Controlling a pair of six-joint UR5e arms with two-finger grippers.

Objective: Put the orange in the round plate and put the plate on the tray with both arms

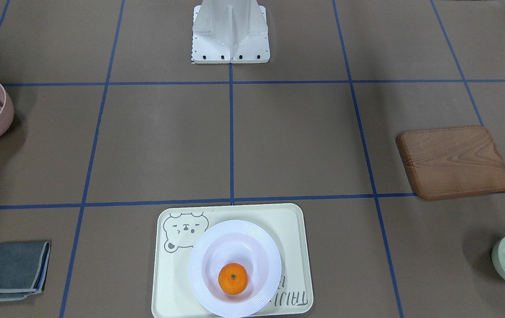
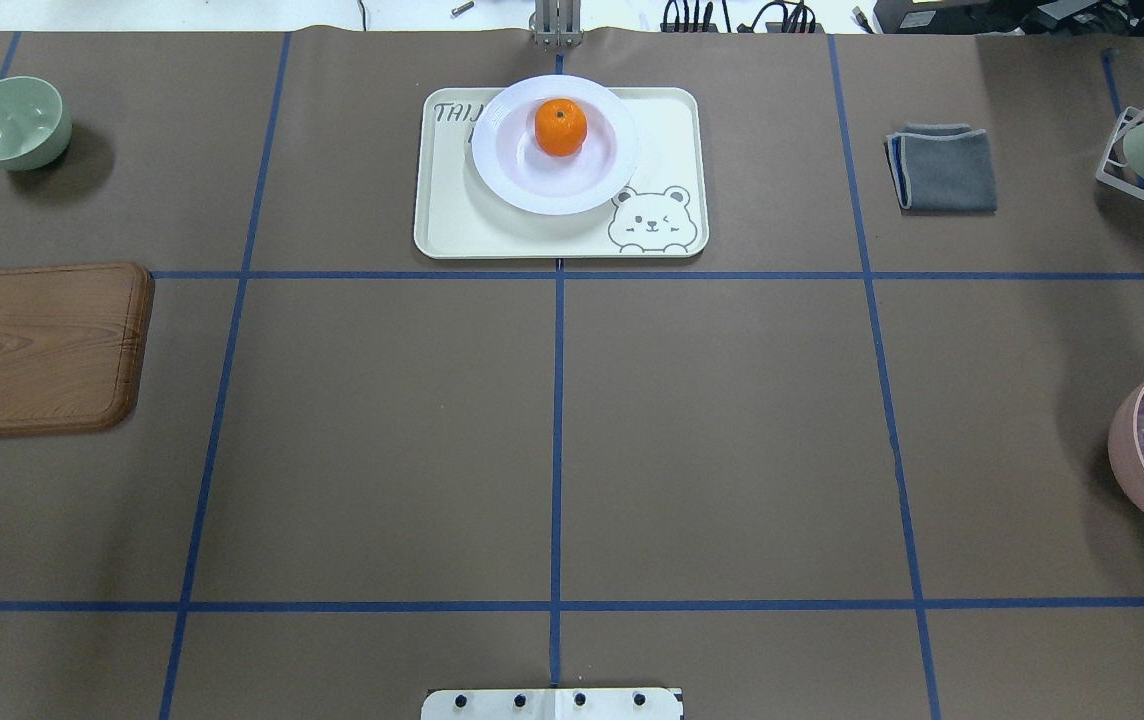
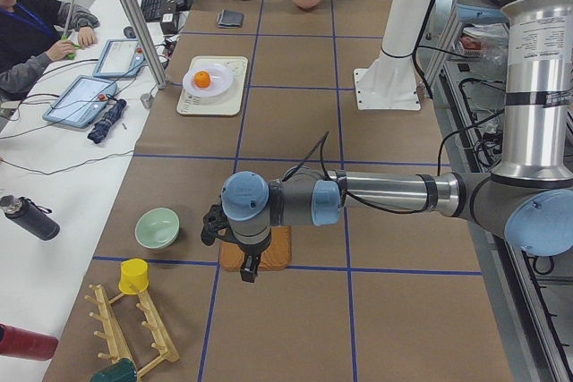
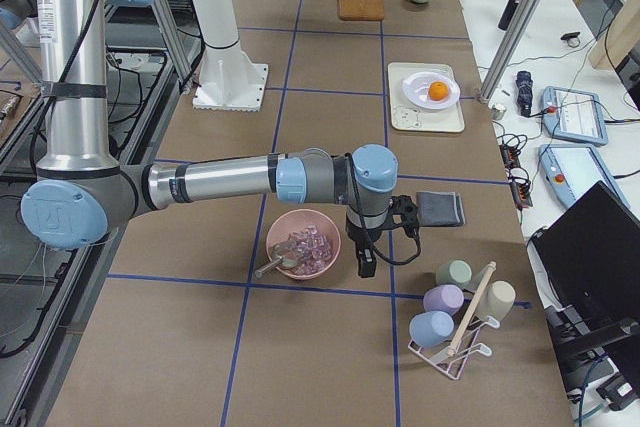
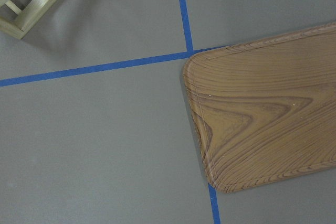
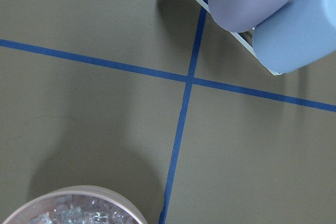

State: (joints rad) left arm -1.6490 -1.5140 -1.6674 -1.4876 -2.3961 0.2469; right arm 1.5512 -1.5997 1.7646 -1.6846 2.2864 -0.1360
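Orange in the plate, plate on the tray, both arms out at the worktop's [image 1: 296,141] ends.

The orange [image 1: 232,278] sits in the well of the white round plate [image 1: 235,229], which rests on the cream tray [image 1: 290,221] beside the bear drawing and covers part of the lettering. The left hand [image 3: 213,223] hangs by the wooden board [image 3: 273,255]. The right hand [image 4: 405,215] hangs between the pink bowl [image 4: 303,244] and the grey cloth [image 4: 440,209]. Both are well apart from the tray; I cannot tell whether either is spread or pressed together.

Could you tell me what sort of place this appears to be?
Probably a robotics lab: a white robot pedestal bolted to a table gridded with blue tape, and a person at a side bench with teach pendants.
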